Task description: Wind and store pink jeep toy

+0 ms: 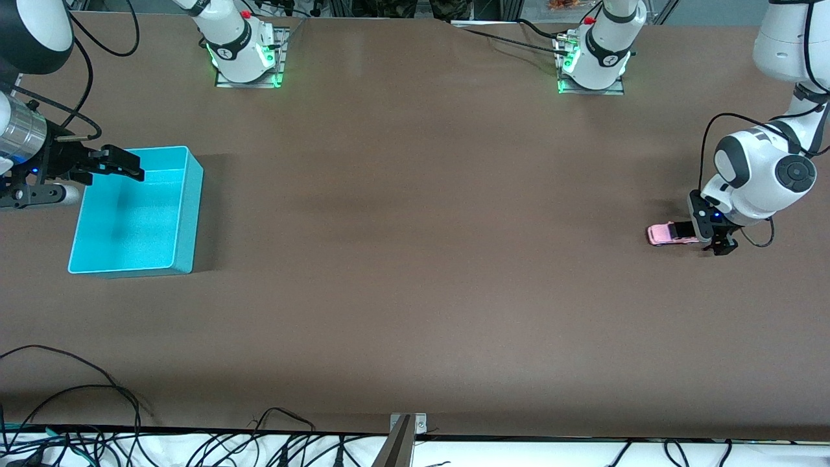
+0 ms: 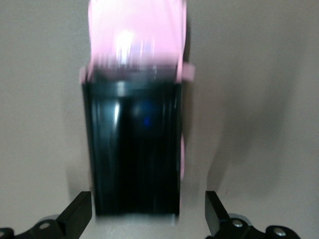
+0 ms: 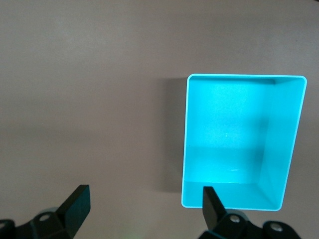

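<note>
The left gripper (image 2: pixel 149 219) hangs low over the brown tabletop (image 2: pixel 259 99), its two black fingertips (image 2: pixel 75 216) spread wide. Between them lies the small pink plastic jeep toy (image 2: pixel 137 124), black rectangular roof up, clear of both tips, pink bonnet pointing away.
</note>
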### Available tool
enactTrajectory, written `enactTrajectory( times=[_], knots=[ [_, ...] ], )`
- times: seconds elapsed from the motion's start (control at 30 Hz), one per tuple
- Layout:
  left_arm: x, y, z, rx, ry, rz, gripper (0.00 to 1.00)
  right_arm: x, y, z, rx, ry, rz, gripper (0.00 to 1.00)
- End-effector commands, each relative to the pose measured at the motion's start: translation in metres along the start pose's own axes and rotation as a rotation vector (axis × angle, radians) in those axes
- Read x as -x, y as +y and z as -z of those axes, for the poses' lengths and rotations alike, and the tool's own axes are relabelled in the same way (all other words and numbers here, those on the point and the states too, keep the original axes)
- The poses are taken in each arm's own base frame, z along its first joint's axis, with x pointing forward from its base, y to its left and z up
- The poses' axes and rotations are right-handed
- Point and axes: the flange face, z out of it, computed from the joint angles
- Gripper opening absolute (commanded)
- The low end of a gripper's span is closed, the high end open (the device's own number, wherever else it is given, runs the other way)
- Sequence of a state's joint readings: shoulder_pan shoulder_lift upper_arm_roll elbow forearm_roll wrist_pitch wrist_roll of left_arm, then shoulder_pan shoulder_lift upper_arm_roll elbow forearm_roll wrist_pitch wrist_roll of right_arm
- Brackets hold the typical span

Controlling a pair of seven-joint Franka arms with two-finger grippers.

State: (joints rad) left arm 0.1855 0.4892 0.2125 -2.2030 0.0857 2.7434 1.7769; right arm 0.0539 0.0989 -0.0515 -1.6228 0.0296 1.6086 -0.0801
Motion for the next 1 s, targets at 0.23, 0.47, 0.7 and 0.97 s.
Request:
enactTrajectory(
  times=[0.23, 0.47, 0.7, 0.97],
  knots=[
    [0.005, -0.001, 0.008, -0.003, 0.011, -0.005, 1.00, -0.001, 0.001, 0.004, 0.008, -0.004, -0.002, 1.00],
    [0.001, -0.005, 0.028, -0.026, 0.012, -0.007, 1.00, -0.001, 0.001, 0.004, 0.008, -0.004, -0.002, 1.00],
    [-0.016, -0.014, 0.059, -0.048, 0.019, -0.032, 1.00, -0.001, 0.002, 0.003, 0.008, -0.006, -0.004, 1.00],
    [-0.019, -0.019, 0.090, -0.102, 0.016, -0.040, 1.00, -0.002, 0.002, 0.002, 0.008, -0.007, -0.002, 1.00]
  ],
)
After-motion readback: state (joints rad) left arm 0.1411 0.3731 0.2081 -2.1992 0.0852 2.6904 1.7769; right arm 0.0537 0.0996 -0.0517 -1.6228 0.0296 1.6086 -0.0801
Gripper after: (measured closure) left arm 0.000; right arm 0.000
